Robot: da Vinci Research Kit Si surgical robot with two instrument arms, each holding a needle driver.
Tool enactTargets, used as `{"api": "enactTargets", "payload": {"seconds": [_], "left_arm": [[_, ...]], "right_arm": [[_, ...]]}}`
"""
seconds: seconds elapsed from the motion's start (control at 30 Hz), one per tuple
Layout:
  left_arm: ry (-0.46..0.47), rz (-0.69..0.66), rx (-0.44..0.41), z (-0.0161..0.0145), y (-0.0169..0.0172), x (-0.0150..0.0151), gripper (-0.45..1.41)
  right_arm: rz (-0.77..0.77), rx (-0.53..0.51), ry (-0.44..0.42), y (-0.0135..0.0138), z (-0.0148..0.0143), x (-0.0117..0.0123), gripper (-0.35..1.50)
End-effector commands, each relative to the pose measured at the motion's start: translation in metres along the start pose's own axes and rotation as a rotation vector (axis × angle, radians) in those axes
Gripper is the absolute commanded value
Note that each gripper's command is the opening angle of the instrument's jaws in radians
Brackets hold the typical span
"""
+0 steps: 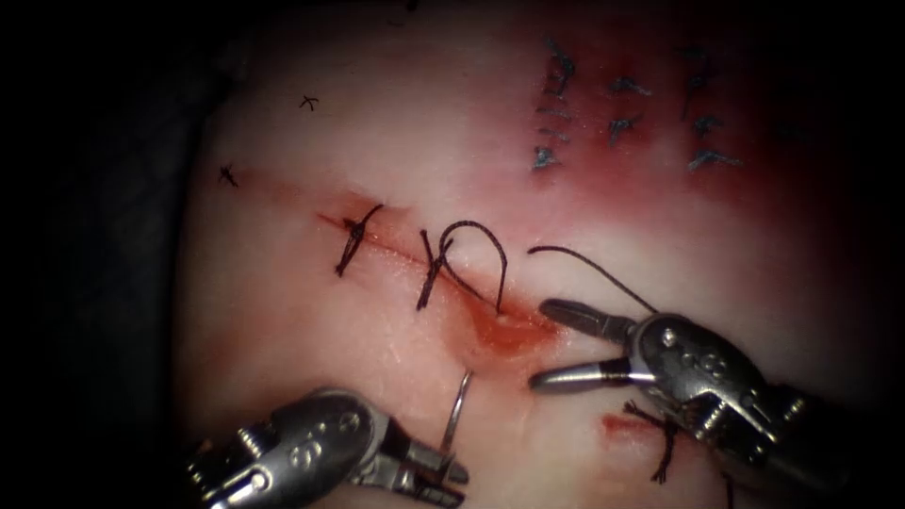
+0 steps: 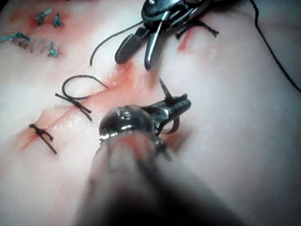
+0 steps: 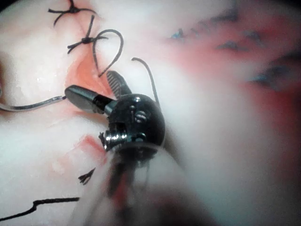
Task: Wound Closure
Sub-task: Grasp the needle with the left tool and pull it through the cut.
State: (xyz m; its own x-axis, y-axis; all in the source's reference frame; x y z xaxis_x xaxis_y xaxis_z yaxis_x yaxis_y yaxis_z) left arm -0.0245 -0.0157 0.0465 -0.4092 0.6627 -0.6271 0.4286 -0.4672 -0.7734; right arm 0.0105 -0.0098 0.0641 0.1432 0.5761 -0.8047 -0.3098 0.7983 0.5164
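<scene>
The needle is clamped ahead of its rear end in the left tool, below the cut, that end still at its exit from the tissue — its rear part runs up toward the open end of the wound, probably as it is drawn out after its pass. The right tool is held just beside that gap with jaws spread and nothing gripped — the thread is looped from the second stitch.

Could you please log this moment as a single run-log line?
left tool: shut on needle, ahead of rear end, that end still at tissue exit | right tool: open, holds nothing, at cut | thread: looped over cut
</scene>
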Motion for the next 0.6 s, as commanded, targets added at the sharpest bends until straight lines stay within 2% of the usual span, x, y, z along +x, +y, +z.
{"api": "enactTargets", "payload": {"seconds": [0.03,0.13,0.17,0.27,0.47,0.57,0.6], "left_arm": [[0.001,-0.020,-0.006,0.0000,-0.0004,0.0003,-0.35],[-0.002,-0.084,-0.038,-0.0005,0.0014,0.0007,-0.35],[0.011,-0.080,-0.061,-0.0007,0.0024,0.0009,-0.35],[0.073,-0.066,-0.049,-0.0013,0.0047,0.0016,-0.35],[0.117,0.140,-0.038,-0.0027,0.0092,0.0035,-0.35],[0.111,0.210,-0.044,-0.0028,0.0109,0.0041,-0.35],[0.107,0.227,-0.023,-0.0027,0.0114,0.0043,-0.35]], "right_arm": [[-0.028,0.002,0.002,-0.0004,0.0009,-0.0001,1.13],[-0.090,0.002,0.002,-0.0014,0.0013,0.0004,1.16],[-0.106,0.002,0.002,-0.0017,0.0014,0.0006,1.18],[-0.156,0.009,0.008,-0.0029,0.0022,0.0011,1.25],[-0.261,-0.002,-0.001,-0.0032,0.0043,0.0012,1.25],[-0.293,-0.001,-0.039,-0.0032,0.0052,0.0009,1.23],[-0.300,0.001,-0.050,-0.0032,0.0055,0.0007,1.21]]}}
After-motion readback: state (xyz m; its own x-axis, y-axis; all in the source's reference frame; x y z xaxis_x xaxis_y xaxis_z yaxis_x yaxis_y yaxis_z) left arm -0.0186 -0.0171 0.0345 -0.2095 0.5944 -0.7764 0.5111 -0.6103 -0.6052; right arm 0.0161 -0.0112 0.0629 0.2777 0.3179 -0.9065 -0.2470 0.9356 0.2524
